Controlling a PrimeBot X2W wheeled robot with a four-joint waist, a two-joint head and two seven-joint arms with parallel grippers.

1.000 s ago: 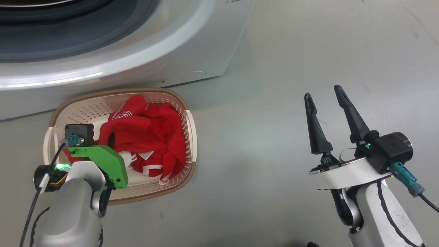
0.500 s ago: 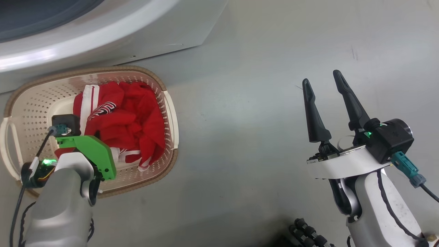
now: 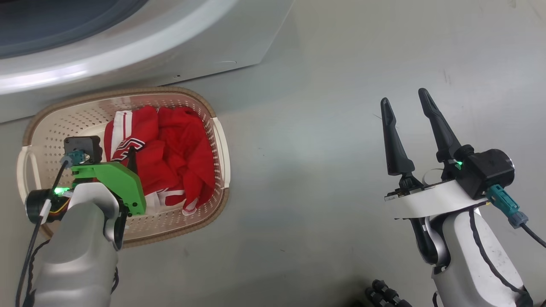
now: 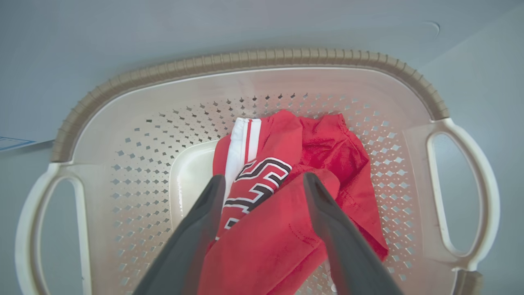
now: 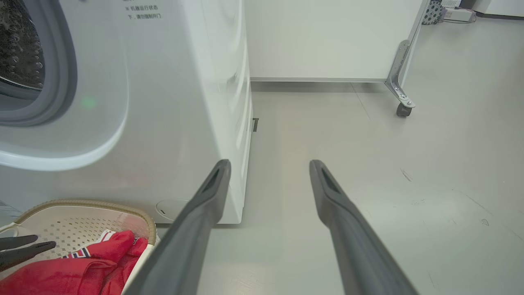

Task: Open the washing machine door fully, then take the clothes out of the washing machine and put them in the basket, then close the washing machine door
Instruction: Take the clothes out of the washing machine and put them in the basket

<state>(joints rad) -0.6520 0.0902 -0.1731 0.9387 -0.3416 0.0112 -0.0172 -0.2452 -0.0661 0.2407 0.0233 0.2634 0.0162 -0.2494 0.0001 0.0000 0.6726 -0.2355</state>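
The red clothes point(image 3: 170, 157) with white striped trim lie bunched in the cream basket point(image 3: 204, 102), which stands on the floor in front of the white washing machine point(image 3: 192, 51). In the left wrist view my left gripper point(image 4: 264, 180) hangs open just over the basket point(image 4: 262, 59). Its fingers straddle a fold of the clothes point(image 4: 327, 151) without pinching it. My right gripper point(image 3: 404, 97) stands open over bare floor, well right of the basket. The right wrist view shows that gripper point(image 5: 269, 164), the machine point(image 5: 172, 102) with its steel drum point(image 5: 16, 41), and the clothes point(image 5: 82, 270). The washing machine door is out of view.
Grey floor stretches to the right of the machine. A white panel on a metal leg with a caster point(image 5: 403, 108) stands further back. A black ribbed cable piece point(image 3: 384, 294) lies near my base. A blue sticker point(image 4: 12, 142) sits low on the machine.
My left gripper has gone from shut on the red fabric to open, and the clothes have settled lower in the basket. The head camera has shifted. The right gripper has stayed open.
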